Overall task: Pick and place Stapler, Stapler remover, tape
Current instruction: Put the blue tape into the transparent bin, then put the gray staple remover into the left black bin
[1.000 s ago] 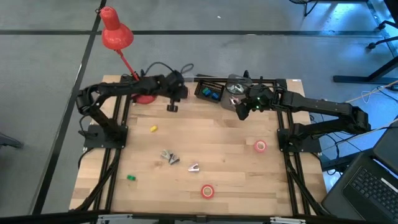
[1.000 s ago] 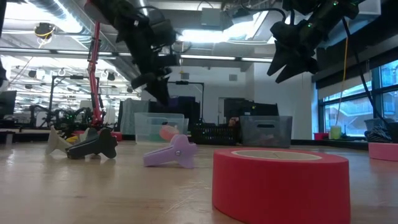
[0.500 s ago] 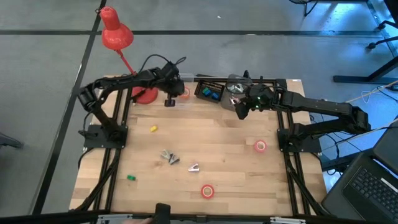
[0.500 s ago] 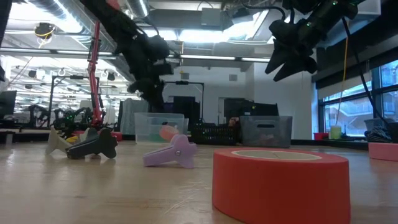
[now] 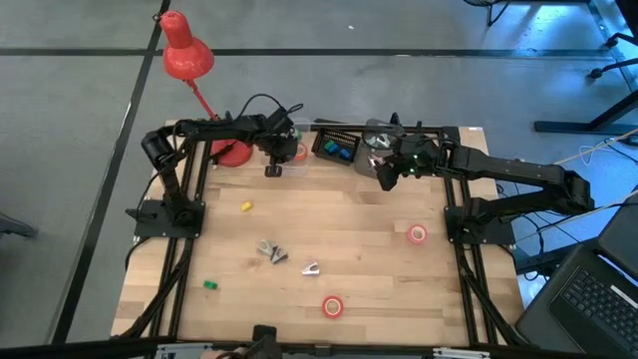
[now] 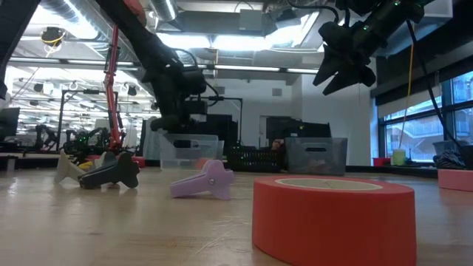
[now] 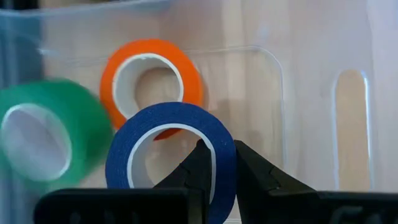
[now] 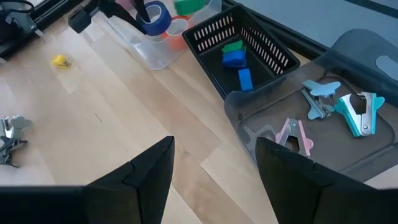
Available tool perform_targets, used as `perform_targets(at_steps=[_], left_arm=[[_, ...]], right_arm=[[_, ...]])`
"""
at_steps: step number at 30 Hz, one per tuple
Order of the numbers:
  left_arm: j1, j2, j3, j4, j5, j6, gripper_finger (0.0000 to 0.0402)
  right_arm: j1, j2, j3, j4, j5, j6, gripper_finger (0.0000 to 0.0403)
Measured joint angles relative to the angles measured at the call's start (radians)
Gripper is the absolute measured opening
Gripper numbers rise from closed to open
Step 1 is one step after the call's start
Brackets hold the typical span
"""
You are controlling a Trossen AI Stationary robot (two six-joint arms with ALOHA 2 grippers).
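Holding a blue tape roll [image 7: 171, 155] pinched in my left end effector [image 7: 217, 168] above the clear bin [image 7: 311, 93], orange roll [image 7: 152, 81] and green roll [image 7: 46, 137] inside, right end effector [image 8: 214, 165] spread open, empty, over the surface [image 5: 349, 229].

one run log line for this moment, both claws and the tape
left claw: shut on blue tape roll, over clear bin | in bin: orange roll, green roll | right claw: open, empty, raised

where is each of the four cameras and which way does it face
High: overhead, straight down on the table; both arms show.
Low: table height, looking across past a red tape roll; arms come in from above.
Left wrist: its end effector holds the blue tape over the clear bin.
Right wrist: open end effector above the black basket.
Shared: both wrist views show the blue tape.
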State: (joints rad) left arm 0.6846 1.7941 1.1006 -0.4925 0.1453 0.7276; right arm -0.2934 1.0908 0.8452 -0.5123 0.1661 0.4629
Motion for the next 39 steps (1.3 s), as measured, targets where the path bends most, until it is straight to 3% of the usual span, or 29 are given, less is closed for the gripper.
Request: perform_targets(at_steps=[4,11,16,24,31,36,39], left_arm=[[-0.003,0.001,0.000,0.002,-0.016,-0.037,0.0048],[-0.047,0.005,-0.004,0.000,-0.210,-0.042,0.0158],[-0.083,-0.003,-0.002,0.001,-0.316,-0.038,0.0212],[-0.123,-0.105,0.069,-0.040,-0.330,-0.107,0.0241],[-0.159,-0.293,0.125,-0.122,-0.189,-0.248,0.0238],[-0.190,-0.443,0.091,-0.203,0.019,-0.439,0.0241],[-0.231,-0.518,0.024,-0.227,0.090,-0.593,0.0241]], right_arm=[[0.000,0.000,0.000,0.000,0.000,0.000,0.0226],[0.000,0.000,0.000,0.001,0.000,0.000,0.0226],[0.000,0.000,0.000,0.001,0.000,0.000,0.0226],[0.000,0.000,0.000,0.000,0.000,0.000,0.0226],[0.000,0.000,0.000,-0.008,0.000,-0.002,0.0226],[0.000,0.000,0.000,-0.012,0.000,-0.003,0.0226],[0.000,0.000,0.000,-0.012,0.000,-0.004,0.0226]])
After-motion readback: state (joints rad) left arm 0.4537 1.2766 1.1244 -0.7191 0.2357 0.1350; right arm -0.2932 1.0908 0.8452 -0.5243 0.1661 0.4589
